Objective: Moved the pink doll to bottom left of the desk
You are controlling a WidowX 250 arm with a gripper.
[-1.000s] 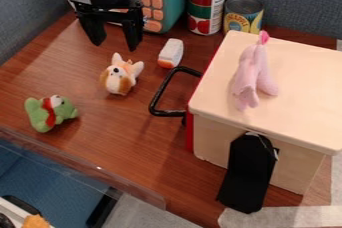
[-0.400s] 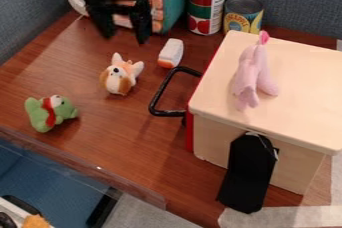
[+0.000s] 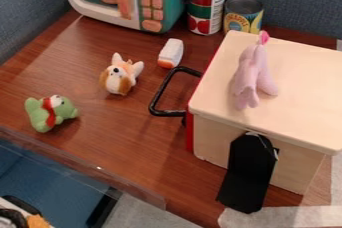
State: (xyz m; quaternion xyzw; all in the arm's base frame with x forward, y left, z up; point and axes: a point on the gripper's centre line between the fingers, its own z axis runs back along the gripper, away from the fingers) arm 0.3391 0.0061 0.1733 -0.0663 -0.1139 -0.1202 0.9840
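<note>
On the desk (image 3: 133, 127) you have a plush toy (image 3: 61, 110) at left, a plush dog (image 3: 121, 78) behind it to the right, then a small block (image 3: 172, 52). Behind them stands the toy microwave (image 3: 107, 18), two cans (image 3: 207, 9) to its right. The doll (image 3: 251, 74) lies on the right-hand box (image 3: 307, 87).

There are three soft toys (image 3: 119, 79), two cans (image 3: 206, 7), one microwave (image 3: 100, 16), one box (image 3: 304, 82), one white piece (image 3: 172, 51) and apparently one pouch (image 3: 248, 174).
</note>
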